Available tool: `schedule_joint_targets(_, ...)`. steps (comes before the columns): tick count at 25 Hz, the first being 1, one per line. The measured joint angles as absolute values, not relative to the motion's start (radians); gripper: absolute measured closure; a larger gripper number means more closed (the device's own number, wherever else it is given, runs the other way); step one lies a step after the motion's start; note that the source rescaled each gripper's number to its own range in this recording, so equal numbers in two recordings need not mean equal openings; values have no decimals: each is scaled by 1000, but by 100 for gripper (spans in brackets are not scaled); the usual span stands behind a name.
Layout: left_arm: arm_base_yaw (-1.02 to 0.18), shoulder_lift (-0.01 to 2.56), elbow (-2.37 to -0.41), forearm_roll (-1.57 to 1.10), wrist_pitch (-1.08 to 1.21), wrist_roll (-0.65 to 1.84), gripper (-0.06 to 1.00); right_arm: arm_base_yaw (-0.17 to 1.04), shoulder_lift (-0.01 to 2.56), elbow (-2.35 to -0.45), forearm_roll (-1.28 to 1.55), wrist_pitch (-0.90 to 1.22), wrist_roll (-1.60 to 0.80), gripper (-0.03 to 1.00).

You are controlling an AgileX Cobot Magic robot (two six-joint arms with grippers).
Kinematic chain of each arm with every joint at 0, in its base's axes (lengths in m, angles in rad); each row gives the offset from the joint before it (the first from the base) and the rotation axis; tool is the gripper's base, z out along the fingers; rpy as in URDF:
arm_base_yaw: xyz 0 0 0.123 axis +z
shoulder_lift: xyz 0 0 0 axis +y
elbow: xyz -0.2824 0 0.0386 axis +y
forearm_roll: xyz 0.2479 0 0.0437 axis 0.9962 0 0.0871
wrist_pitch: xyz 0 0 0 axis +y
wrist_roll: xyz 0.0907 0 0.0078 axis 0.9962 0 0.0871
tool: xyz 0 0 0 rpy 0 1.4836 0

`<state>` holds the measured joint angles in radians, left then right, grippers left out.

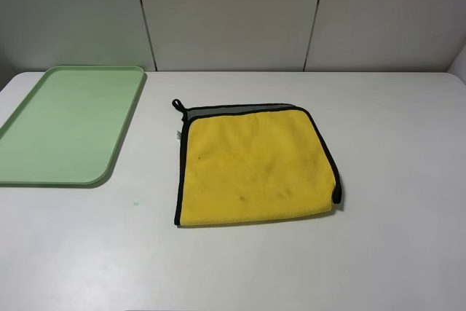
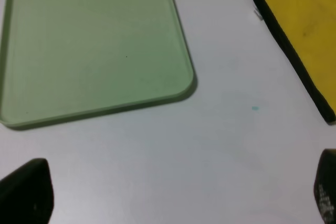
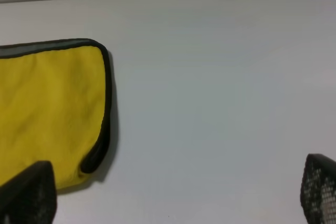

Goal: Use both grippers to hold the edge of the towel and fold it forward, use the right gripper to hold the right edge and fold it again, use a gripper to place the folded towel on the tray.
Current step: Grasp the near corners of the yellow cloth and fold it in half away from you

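The yellow towel (image 1: 255,169) lies folded on the white table (image 1: 393,253), a grey strip showing along its far edge, apart from the green tray (image 1: 69,125) on its left. The left gripper (image 2: 176,192) and the right gripper (image 3: 173,192) are both spread wide above the table, gripping nothing

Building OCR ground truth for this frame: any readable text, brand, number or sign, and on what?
None readable.
Small white tag on the left edge of the yellow towel: too small to read, if it is printed at all.
Green tray: no print visible.
White table: no print visible.
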<state>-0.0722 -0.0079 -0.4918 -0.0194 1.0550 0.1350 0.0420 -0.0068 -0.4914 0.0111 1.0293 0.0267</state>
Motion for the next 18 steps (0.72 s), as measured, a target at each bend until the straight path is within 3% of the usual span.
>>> schedule_joint_targets(18,-72,-8,-492,-19,1055,135,-5,42,-7,-491,11,1029,27,-3)
